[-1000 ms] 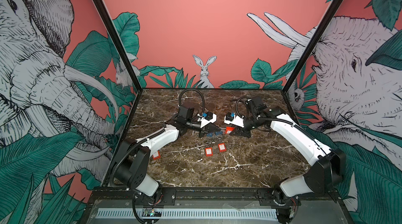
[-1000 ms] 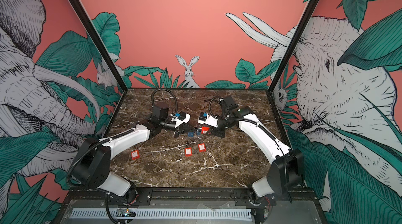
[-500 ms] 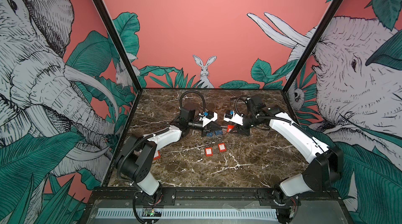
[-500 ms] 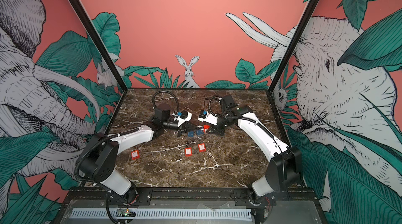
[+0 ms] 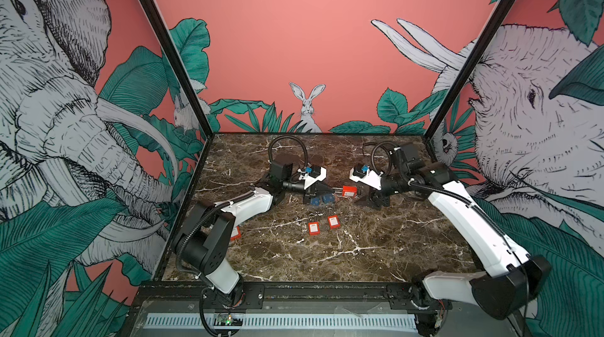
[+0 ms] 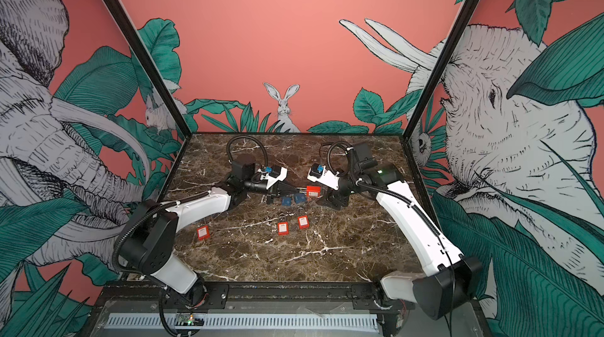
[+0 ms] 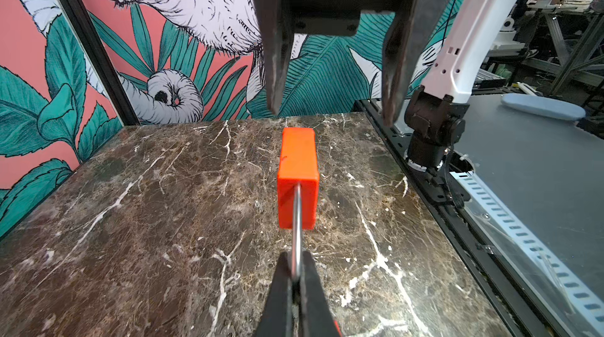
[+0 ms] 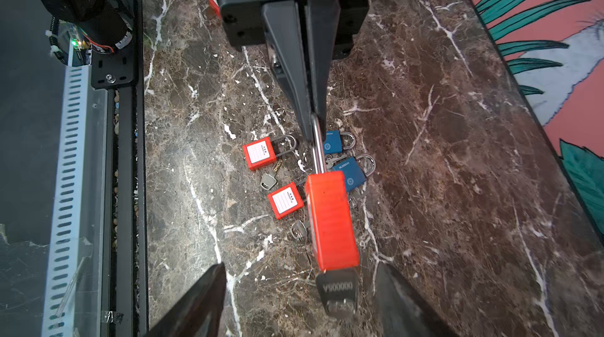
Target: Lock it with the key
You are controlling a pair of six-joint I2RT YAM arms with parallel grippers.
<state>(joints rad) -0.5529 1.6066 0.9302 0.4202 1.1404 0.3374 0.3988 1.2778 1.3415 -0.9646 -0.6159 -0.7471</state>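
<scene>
Left wrist view: left gripper (image 7: 295, 273) pinches the shackle (image 7: 296, 227) of the red padlock (image 7: 297, 168), which juts out just beyond its fingertips. Right gripper (image 7: 331, 114) faces it, fingers spread, clear of the body. Right wrist view: key (image 8: 338, 291) seated in the padlock's base, between the spread fingers and touching neither. Spare padlocks (image 8: 284, 199) lie on the table (image 8: 457, 155) beneath.

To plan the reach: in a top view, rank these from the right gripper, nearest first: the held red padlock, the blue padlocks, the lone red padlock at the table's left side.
From the right gripper:
1. The held red padlock, just before its open jaws.
2. The blue padlocks, on the table, slightly further left.
3. The lone red padlock, far left, toward the front.
</scene>
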